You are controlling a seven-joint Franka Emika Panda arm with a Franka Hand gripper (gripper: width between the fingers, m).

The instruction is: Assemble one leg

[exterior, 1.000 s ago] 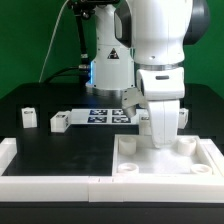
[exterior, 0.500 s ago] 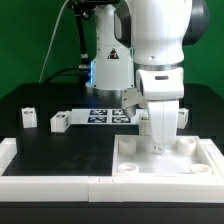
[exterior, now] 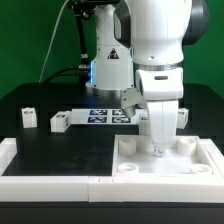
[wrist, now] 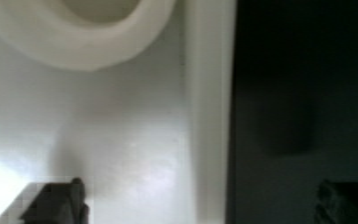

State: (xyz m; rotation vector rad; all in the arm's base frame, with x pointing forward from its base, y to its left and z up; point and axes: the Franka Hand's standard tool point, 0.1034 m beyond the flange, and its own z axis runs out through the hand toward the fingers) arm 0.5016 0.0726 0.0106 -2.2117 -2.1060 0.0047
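Two small white legs with tags stand on the black table at the exterior view's left, far from my gripper. My gripper hangs low over the large white tray-shaped piece, near its back edge. In the wrist view the gripper has its dark fingertips wide apart with the tray's edge wall between them. Below them lie the tray's flat white surface, one round corner socket and the dark table beside the tray's edge. The gripper is open and empty.
The marker board lies behind the gripper near the robot base. A low white wall runs along the table's front and left sides. Another small white block shows just right of the gripper.
My gripper has opened wide. Nothing else has moved.
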